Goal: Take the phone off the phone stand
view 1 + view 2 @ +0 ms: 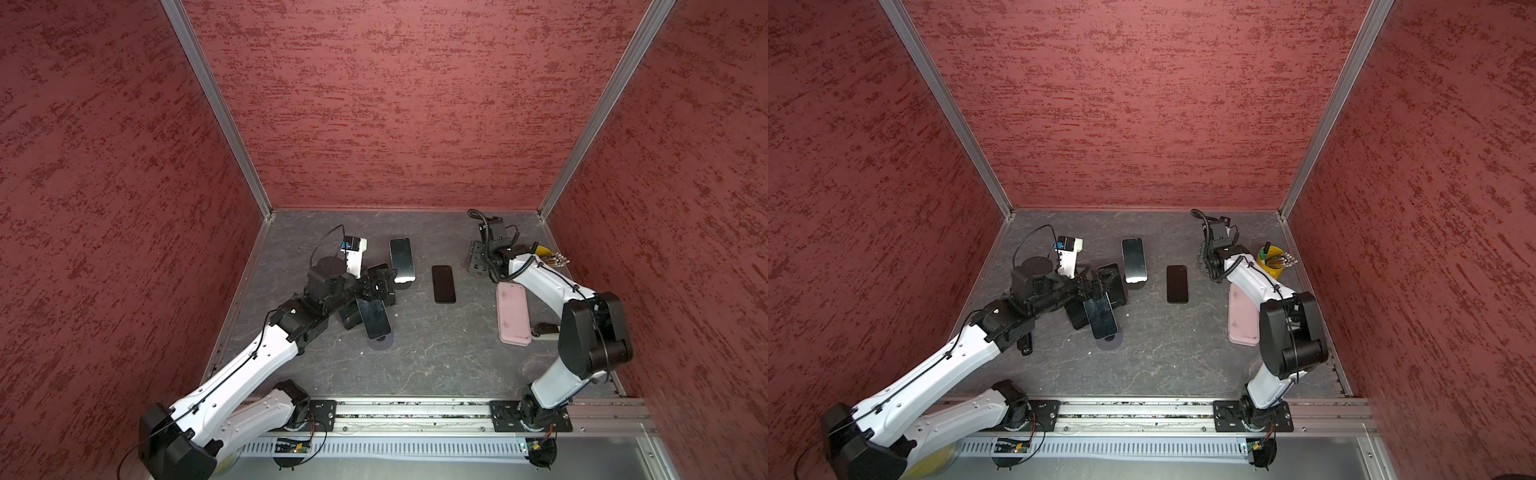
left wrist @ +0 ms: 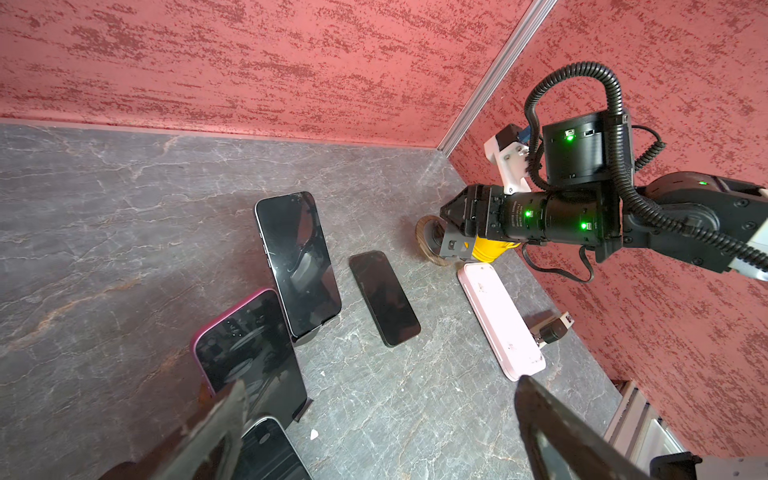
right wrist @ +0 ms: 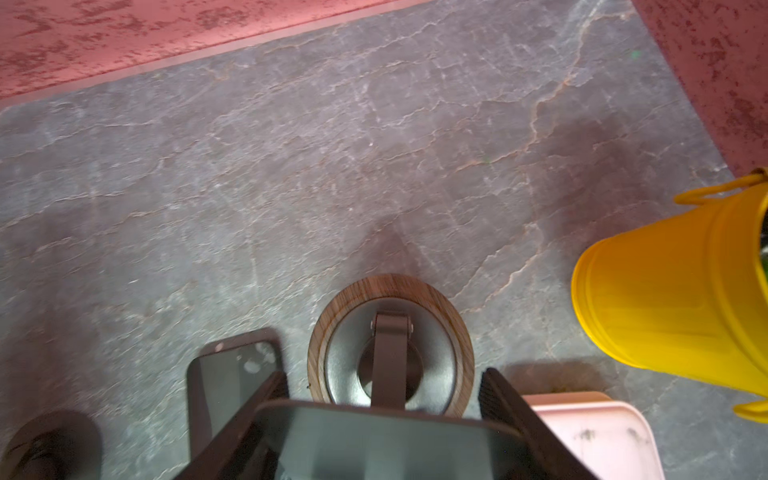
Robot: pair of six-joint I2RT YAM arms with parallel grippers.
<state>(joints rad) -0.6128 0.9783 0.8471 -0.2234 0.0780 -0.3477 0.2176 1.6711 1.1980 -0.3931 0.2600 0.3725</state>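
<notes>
Wood-rimmed phone stand clamped in right hand [image 3: 384,376] by its grey plate; left hand [image 2: 381,383] spread wide. Setting stand down and letting go judged needed next.

- the left white-and-black robot arm [image 1: 257,357] stretches low and forward; the left black parallel gripper [image 1: 386,286] lies level, jaws spread wide, holding nothing.
- the right white-and-black robot arm [image 1: 540,278] folds up, then forward; the right black parallel gripper [image 3: 384,374] pinches the phone stand's grey plate between both fingers.
</notes>
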